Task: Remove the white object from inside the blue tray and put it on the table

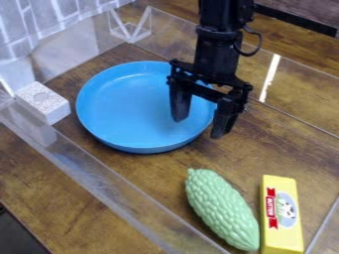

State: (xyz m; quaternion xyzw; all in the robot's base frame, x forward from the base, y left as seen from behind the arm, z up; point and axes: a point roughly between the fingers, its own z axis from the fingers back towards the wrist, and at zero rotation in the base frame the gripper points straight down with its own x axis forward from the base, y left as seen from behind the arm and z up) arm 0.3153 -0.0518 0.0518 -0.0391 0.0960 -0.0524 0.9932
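The blue tray sits on the dark wooden table, left of centre, with nothing showing inside it. A white blocky object lies on the table just outside the tray's left rim, apart from it. My black gripper points down over the tray's right rim. It is open and nothing is between its fingers. One finger hangs over the tray's inside, the other over the rim's outer edge.
A green bumpy gourd lies at the front right, with a yellow packet beside it. A clear plastic wall runs along the table's front left.
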